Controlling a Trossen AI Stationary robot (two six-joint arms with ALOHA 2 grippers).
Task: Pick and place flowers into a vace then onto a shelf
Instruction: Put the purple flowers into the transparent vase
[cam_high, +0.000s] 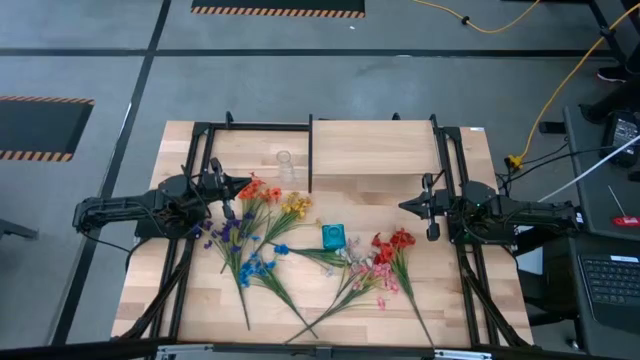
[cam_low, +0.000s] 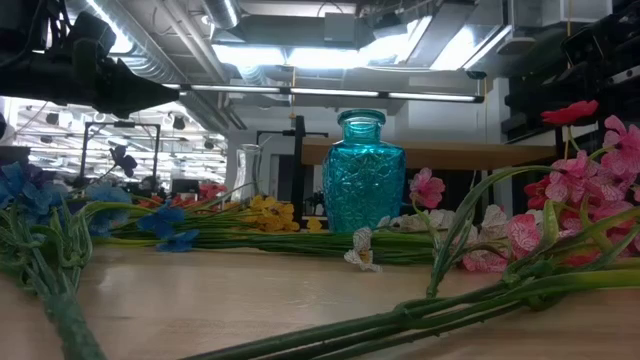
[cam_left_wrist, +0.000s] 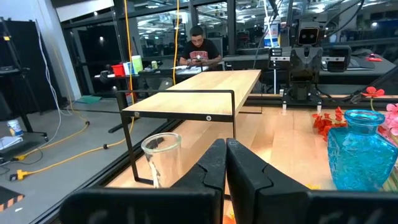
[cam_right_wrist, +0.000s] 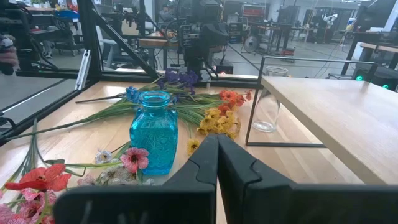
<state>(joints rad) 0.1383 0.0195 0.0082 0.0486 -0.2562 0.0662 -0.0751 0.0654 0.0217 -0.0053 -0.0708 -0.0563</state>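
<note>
**Flowers still loose around the vase**

Flowers (cam_high: 300, 250) lie scattered on the table (cam_high: 460, 300) around the blue vase (cam_high: 333, 237), none yet in it. The shelf (cam_high: 375, 150) stands bare behind. Left gripper (cam_high: 228, 190) and right gripper (cam_high: 425, 207) wait on either side, fingers together, holding nothing.

turquoise embossed vase (cam_high: 333, 237), multicoloured flowers (cam_high: 262, 228), light-wood shelf (cam_high: 372, 150), clear glass (cam_high: 285, 160)

Left gripper (cam_left_wrist: 225, 163) jaws closed; clear glass (cam_left_wrist: 161, 158) beside shelf (cam_left_wrist: 199, 93) leg — blue vase (cam_left_wrist: 360, 158) apart.
</note>
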